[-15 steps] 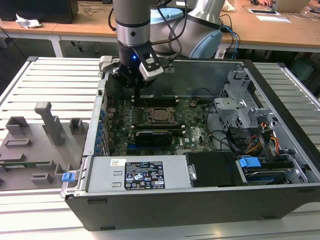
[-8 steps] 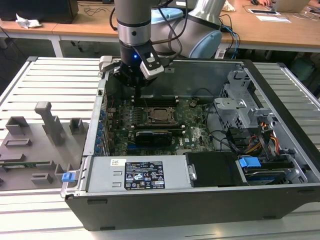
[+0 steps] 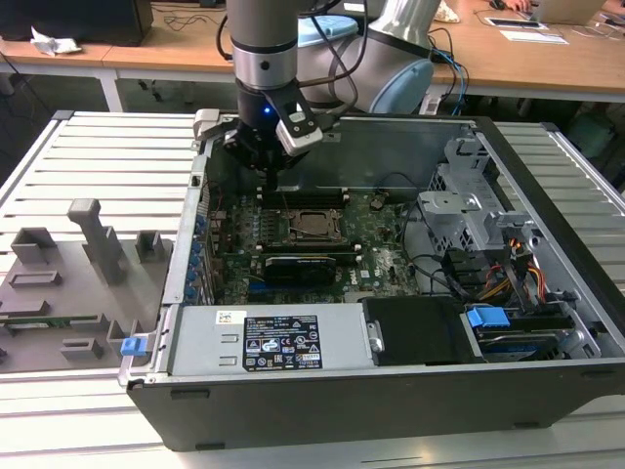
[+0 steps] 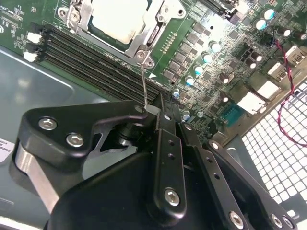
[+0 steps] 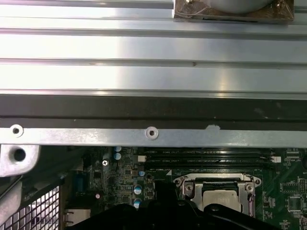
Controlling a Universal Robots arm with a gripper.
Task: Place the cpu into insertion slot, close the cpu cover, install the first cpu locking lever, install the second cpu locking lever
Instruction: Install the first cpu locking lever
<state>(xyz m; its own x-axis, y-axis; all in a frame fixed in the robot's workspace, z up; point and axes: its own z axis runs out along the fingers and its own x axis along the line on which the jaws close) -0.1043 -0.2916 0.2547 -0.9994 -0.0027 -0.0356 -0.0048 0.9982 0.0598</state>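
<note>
Gripper (image 4: 156, 110) pinched on locking lever (image 4: 144, 79); cpu (image 4: 117, 17) under cpu cover (image 4: 149, 36), mem slots (image 4: 86, 52) just beside

The pincer (image 3: 269, 178) hangs inside the open computer case (image 3: 391, 391), near the cpu (image 3: 313, 224).

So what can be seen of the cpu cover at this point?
The cpu cover is a thin, shiny metal frame lying flat, closed around the cpu, whose pale grey top shows through its central window. Screws sit at its corners. A thin wire lever rises from beside one corner up to the gripper.
</note>
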